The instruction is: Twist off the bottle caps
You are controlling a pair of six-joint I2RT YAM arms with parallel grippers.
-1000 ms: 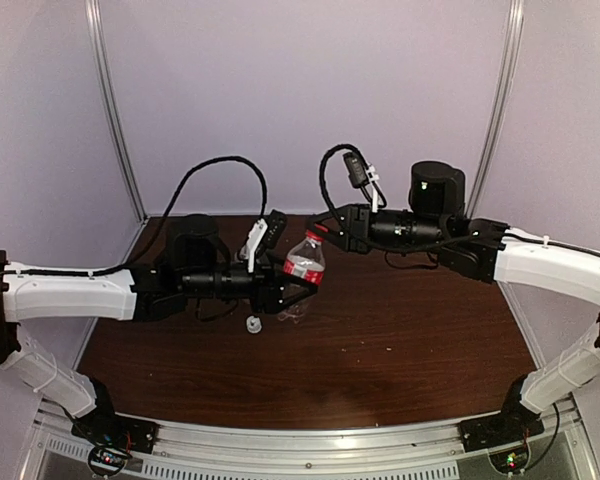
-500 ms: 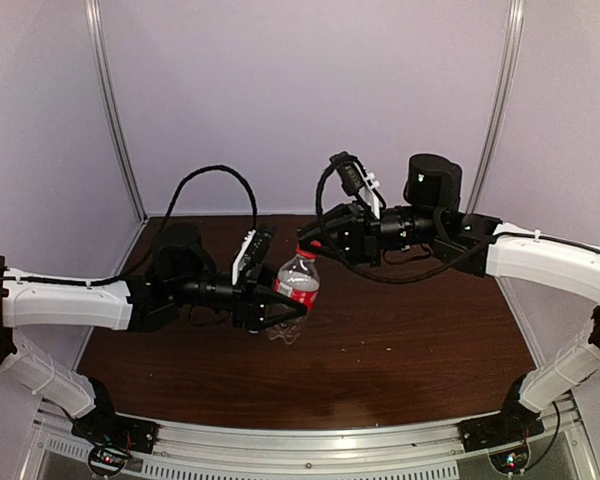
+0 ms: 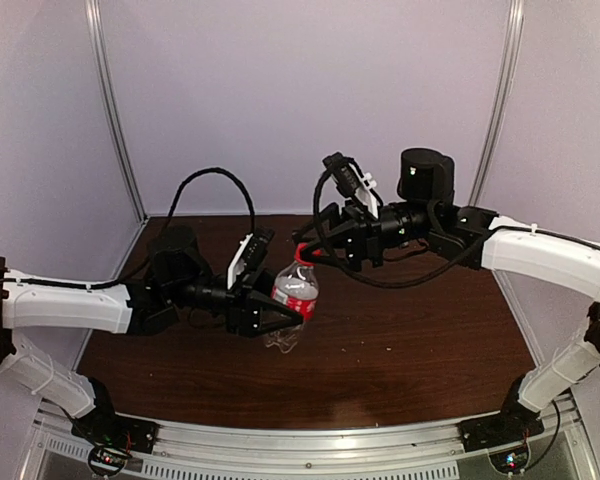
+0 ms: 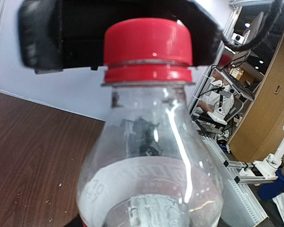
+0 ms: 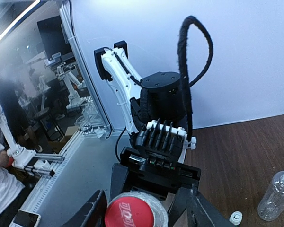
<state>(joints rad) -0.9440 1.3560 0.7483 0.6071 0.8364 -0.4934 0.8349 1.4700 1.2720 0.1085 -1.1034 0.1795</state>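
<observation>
- Left arm reaches in low from the left. The left gripper (image 3: pixel 283 318) is clamped on the lower body of the labelled bottle (image 3: pixel 296 288), holding it tilted above the table (image 3: pixel 410 350).
- Right arm extends across from the right. The right gripper (image 3: pixel 313 250) straddles the red cap (image 4: pixel 146 47), jaws parted with a gap on one side.
- Red cap is seated on the bottle neck; contents cannot be told.
- Plain bottle (image 5: pixel 277 194) is on the table, neck open, with the white cap (image 5: pixel 235 217) near it.
</observation>
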